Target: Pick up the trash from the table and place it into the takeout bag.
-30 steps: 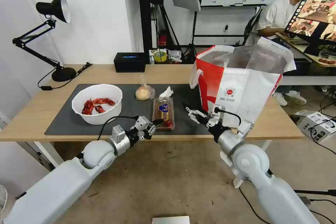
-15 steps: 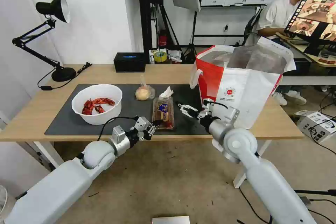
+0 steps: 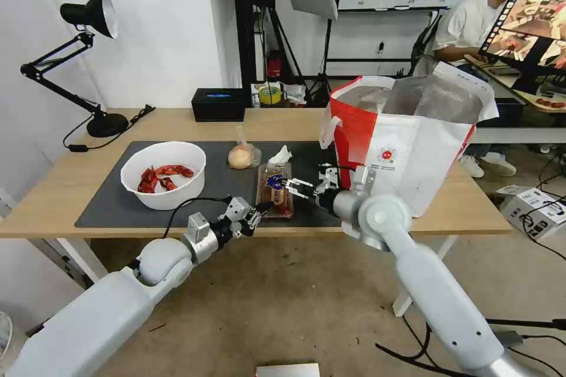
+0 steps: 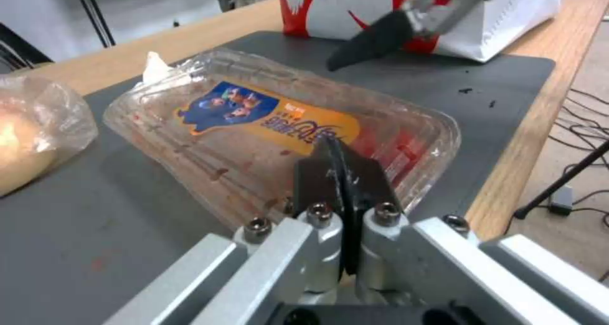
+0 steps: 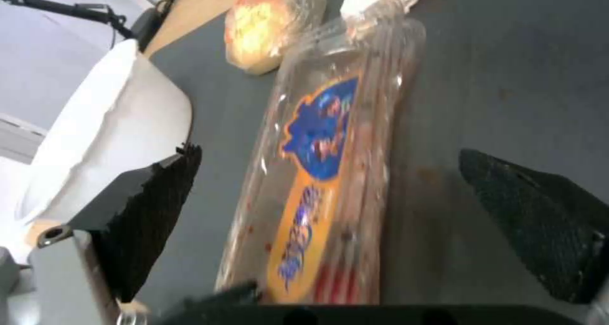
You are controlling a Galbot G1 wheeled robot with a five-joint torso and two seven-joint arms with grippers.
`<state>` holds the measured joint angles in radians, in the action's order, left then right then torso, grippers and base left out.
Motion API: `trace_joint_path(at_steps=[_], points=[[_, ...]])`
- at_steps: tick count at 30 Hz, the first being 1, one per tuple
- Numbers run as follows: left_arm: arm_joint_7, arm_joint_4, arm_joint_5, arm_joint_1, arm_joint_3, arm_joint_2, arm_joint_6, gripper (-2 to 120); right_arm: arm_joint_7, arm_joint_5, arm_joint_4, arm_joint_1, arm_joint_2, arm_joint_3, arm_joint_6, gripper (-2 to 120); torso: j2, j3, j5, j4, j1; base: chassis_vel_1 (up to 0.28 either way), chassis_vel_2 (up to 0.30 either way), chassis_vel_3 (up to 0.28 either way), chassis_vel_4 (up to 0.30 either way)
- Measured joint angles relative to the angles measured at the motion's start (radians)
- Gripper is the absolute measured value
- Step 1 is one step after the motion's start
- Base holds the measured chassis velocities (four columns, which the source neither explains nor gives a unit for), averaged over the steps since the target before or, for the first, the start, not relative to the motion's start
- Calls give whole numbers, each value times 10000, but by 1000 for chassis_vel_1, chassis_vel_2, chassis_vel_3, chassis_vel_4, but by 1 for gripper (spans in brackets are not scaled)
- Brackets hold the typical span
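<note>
A long light-wood table [image 3: 88, 171] carries a dark grey mat [image 3: 218, 179]. On the mat, from left to right: a white round bowl [image 3: 163, 174] with red food scraps, a round bun in a clear bag [image 3: 240, 156], a crumpled white tissue [image 3: 280, 156] and a clear plastic hinged tray with a blue-and-orange label [image 3: 275, 189]. The tray lies just near of the tissue. At the right end stands the large white-and-red takeout bag [image 3: 407, 144], open, with foil lining. The right gripper [image 3: 293, 186], jaws apart, reaches in from the right, its fingertips at the tray's right edge. The left gripper [image 3: 264, 207], jaws together, hovers at the tray's near-left corner. A black desk lamp [image 3: 76, 59] and a black rectangular box [image 3: 219, 104] occupy the far side.
</note>
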<state>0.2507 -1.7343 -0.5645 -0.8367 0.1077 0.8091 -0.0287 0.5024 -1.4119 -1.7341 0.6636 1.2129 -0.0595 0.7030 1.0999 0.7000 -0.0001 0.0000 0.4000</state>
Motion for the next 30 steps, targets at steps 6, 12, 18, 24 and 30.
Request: trace_joint_path(at_steps=[6,12,18,24,30], points=[[-33,-53,-1,-89,-77,-45,17,0,378,-450,582,-536,218,360,230,100,0,0,0,0,0,0,0,0,0],[-49,-95,-4,-159,-142,-106,24,0,454,-646,941,-758,413,594,231,100,0,0,0,0,0,0,0,0,0],[-78,-129,-6,-296,-251,-134,95,0,627,-754,1398,-1047,687,975,223,100,0,0,1,0,0,0,0,0,0],[-80,-175,-6,-415,-336,-128,132,0,732,-820,1672,-1265,905,1180,210,100,0,-1,0,0,0,0,0,0,0],[-81,-189,-35,-543,-434,-128,226,0,907,-943,1816,-1411,965,1371,196,100,3,-2,0,-2,-2,0,0,0,0]])
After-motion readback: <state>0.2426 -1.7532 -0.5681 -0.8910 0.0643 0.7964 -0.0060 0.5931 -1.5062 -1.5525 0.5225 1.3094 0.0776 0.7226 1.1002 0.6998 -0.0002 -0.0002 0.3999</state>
